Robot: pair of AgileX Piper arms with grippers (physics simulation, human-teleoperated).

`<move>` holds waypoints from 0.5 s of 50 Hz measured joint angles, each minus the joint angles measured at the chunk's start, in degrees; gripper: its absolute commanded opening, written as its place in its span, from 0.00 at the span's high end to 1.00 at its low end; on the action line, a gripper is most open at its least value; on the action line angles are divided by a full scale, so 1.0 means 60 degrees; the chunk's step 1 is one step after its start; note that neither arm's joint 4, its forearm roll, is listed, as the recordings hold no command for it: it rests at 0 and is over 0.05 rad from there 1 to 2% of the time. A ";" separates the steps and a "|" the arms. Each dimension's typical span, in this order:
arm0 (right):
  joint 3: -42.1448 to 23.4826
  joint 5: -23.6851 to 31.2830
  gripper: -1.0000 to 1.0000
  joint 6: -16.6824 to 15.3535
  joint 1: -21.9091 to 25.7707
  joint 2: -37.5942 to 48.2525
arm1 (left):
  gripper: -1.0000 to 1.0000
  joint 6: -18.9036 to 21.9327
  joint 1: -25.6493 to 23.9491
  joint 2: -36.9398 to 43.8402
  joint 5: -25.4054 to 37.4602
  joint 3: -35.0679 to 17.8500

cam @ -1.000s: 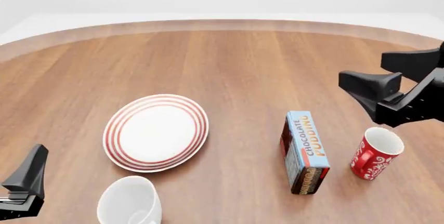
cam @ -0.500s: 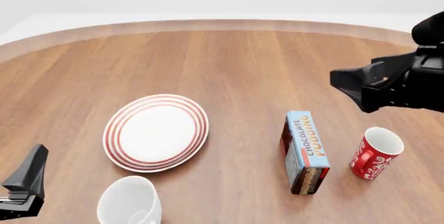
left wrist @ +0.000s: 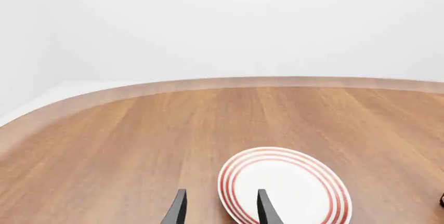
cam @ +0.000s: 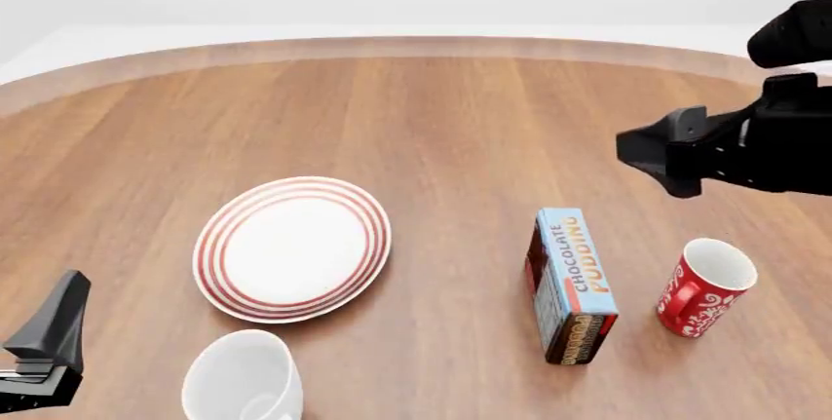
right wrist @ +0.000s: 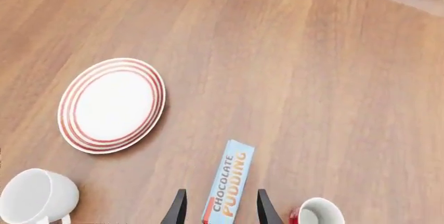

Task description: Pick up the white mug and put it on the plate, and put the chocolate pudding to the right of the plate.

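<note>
Since the earlier views the right gripper has lifted and swung level behind the pudding box; its fingers stand apart with nothing held, lined up on that box, so a grab there looks likely. Relative to the plate, nothing else moved: the box lies well to its right with the red mug beyond, the white mug sits just in front, and the left gripper waits low, open, empty
</note>
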 measured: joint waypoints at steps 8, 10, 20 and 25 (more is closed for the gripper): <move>-0.0176 0.0265 0.00 0.0173 -0.0141 0.0212 | 0.00 0.0000 0.0000 0.0000 0.0000 0.0000; -0.0225 0.0310 0.00 0.0221 -0.0167 0.0282 | 0.00 0.0000 0.0000 0.0000 0.0000 0.0000; -0.0562 0.0493 0.00 0.0579 -0.0209 0.0733 | 0.00 0.0000 0.0000 0.0000 0.0000 0.0000; -0.0681 0.0563 0.00 0.0748 -0.0244 0.0936 | 0.00 0.0000 0.0000 0.0000 0.0000 0.0000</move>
